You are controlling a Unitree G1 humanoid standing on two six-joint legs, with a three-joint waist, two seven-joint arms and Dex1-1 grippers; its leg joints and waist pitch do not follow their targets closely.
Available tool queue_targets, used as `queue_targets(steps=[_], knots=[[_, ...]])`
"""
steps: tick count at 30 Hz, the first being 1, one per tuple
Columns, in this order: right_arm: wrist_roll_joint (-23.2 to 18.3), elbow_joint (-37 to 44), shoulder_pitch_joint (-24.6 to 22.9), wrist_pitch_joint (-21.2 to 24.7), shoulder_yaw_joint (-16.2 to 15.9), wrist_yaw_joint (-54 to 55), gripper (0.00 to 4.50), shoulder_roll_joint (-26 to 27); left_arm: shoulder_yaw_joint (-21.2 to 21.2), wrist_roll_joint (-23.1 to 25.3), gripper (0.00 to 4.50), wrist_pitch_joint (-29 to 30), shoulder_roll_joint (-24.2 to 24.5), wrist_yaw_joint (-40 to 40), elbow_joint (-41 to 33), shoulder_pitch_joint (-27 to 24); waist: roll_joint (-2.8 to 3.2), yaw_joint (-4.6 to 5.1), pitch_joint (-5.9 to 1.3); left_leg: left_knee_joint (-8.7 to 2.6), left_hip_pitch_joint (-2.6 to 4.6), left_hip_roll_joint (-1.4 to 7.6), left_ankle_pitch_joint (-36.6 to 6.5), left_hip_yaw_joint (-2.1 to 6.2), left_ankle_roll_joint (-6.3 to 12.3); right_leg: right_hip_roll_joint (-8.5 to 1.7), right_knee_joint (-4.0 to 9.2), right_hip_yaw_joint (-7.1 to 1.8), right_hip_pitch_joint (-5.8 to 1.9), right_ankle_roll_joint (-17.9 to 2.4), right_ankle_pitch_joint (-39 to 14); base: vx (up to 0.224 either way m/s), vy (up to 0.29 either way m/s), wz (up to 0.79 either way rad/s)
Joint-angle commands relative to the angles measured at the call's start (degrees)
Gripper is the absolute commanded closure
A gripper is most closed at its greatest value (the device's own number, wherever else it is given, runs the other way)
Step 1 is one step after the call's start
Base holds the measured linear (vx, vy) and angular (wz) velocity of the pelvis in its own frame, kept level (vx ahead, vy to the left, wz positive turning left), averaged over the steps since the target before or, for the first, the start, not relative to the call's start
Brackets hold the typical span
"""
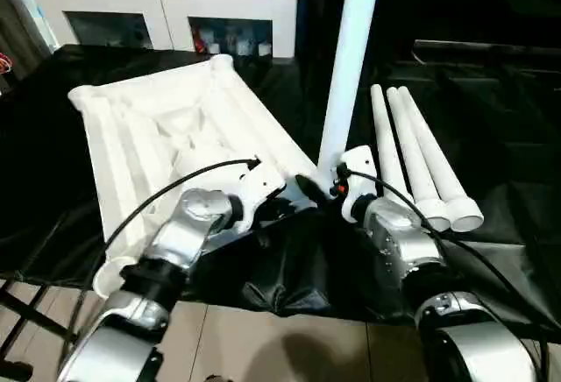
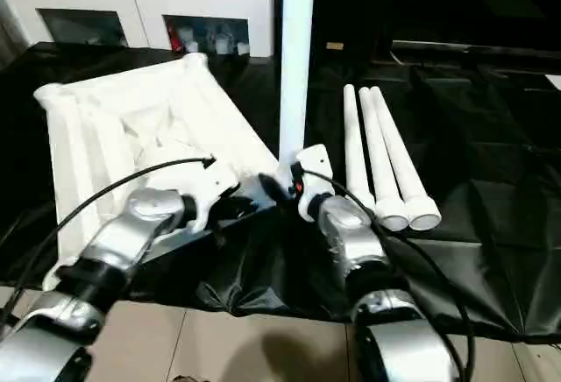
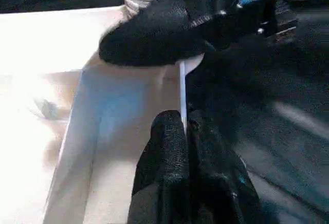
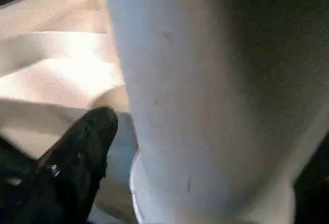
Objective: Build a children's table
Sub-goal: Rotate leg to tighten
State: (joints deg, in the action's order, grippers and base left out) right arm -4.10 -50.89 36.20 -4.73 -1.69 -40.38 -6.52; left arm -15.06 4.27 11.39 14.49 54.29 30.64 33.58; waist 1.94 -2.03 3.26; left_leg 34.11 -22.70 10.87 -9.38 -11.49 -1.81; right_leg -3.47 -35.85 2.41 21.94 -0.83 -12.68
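Right end effector (image 1: 326, 187) grips an upright leg (image 1: 351, 58); left end effector (image 3: 186, 131) pinches the tabletop rim (image 3: 182, 88)

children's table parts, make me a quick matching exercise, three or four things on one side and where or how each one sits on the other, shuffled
Things:
1. table top
2. upright leg
3. three spare legs
4. left claw

States:
A. lying side by side on the black cloth
B. shut on the table top's rim
C. ribbed underside up
D. standing at the table top's corner, right claw at its base

Pairs: 1-C, 2-D, 3-A, 4-B
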Motion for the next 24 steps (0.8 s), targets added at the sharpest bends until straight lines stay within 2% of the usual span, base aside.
queue_targets(steps=[1,3,6,9,14,17,24], knots=[[0.6,1.82,-1.46,1.97,-4.08,-7.88,0.17,-0.78,-2.14,-2.78,4.5,-2.18,-0.4,5.53,-3.08,-0.63,-0.03,-0.32,-3.86,-3.92,1.41,2.91,-11.85,1.51,3.54,-4.57,4.26,-2.27,-2.06,-14.79,-2.86,0.0,0.0,0.0],[0.58,3.19,-2.27,2.35,-5.07,-11.31,0.17,-1.98,-2.25,-3.0,4.5,-2.03,0.31,6.81,-3.54,-0.9,-0.03,-0.4,-3.84,-3.89,1.55,3.04,-11.94,1.39,3.73,-4.55,4.22,-2.24,-1.9,-15.23,-2.47,0.0,0.0,0.0],[-0.69,8.31,-4.61,4.34,-7.65,-22.35,0.17,-6.03,-2.32,-3.26,4.5,-2.33,2.78,10.13,-4.25,-1.39,-0.2,-0.82,-3.86,-3.87,1.62,3.06,-12.52,1.37,3.69,-4.57,4.36,-2.27,-1.97,-14.88,-4.17,0.0,0.0,0.0],[-1.09,9.65,-5.11,4.71,-8.2,-24.48,0.17,-6.98,-2.31,-3.43,4.5,-2.27,3.4,10.87,-4.48,-1.52,-0.26,-1.12,-3.78,-3.91,1.69,3.11,-12.56,1.31,3.41,-4.69,4.46,-2.36,-1.69,-14.8,-5.3,0.0,0.0,0.0],[-2.5,12.09,-5.92,4.83,-8.08,-27.65,0.63,-8.08,-2.31,-4.41,4.5,-1.44,4.9,13.73,-5.95,-2.09,-0.3,-1.46,-3.88,-3.88,1.63,3.1,-11.63,1.35,3.3,-4.74,4.33,-2.36,-1.69,-14.65,-5.0,0.0,0.0,0.0],[-3.17,13.44,-6.4,6.42,-8.14,-29.26,0.89,-8.42,-2.48,-4.77,4.5,-1.25,5.47,14.61,-6.27,-2.27,-0.32,-1.52,-3.92,-3.84,1.61,3.06,-10.65,1.34,3.67,-4.59,4.17,-2.27,-1.72,-14.79,-3.71,0.0,0.0,0.0],[-3.02,14.74,-7.48,7.34,-8.62,-29.03,1.41,-8.08,-2.45,-4.9,4.5,-0.72,5.18,14.42,-6.6,-2.58,-0.35,-1.65,-3.97,-3.81,1.61,3.09,-10.3,1.36,3.51,-4.7,4.13,-2.27,-1.7,-14.61,-3.71,0.0,0.0,0.0]])
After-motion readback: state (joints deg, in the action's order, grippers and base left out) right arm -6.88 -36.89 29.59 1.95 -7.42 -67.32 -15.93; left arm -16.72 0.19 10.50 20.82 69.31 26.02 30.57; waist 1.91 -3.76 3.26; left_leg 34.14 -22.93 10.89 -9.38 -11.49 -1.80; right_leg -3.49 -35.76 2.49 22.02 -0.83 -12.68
